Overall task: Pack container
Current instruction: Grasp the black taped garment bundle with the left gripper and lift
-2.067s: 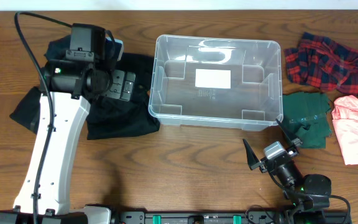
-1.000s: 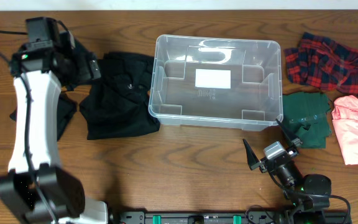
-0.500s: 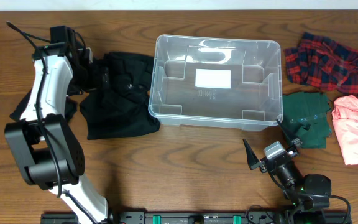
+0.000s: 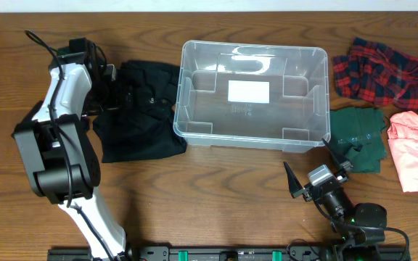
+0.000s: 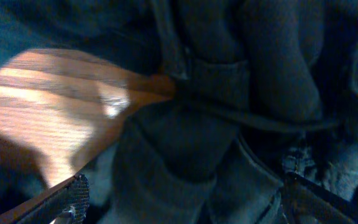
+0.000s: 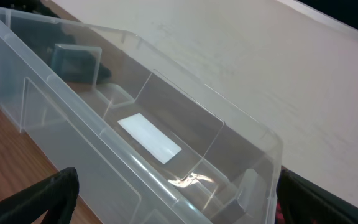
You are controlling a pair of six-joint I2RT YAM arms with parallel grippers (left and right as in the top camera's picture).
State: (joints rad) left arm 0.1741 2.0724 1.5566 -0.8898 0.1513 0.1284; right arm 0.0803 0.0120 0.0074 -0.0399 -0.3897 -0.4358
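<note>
The clear container (image 4: 182, 87) stands empty in the middle of the table, with a white label (image 4: 248, 91) on its base. It fills the right wrist view (image 6: 104, 134). A black garment (image 4: 144, 116) lies against its left side. My left gripper (image 4: 112, 84) is open and low over the garment's left edge. In the left wrist view the dark cloth (image 5: 229, 124) fills the space between the spread fingertips of the left gripper (image 5: 185, 208). My right gripper (image 4: 315, 181) is open and empty near the front edge, pointing at the container; its fingertips show wide apart in its own view (image 6: 179, 202).
A red plaid garment (image 4: 383, 69), a dark green garment (image 4: 358, 134) and a pink garment (image 4: 416, 148) lie to the right of the container. More black cloth (image 4: 24, 130) lies at the far left, partly behind my left arm.
My left arm has come down over the black garment and the gripper now sits on its left edge. The right arm, the container and the other clothes have not moved.
</note>
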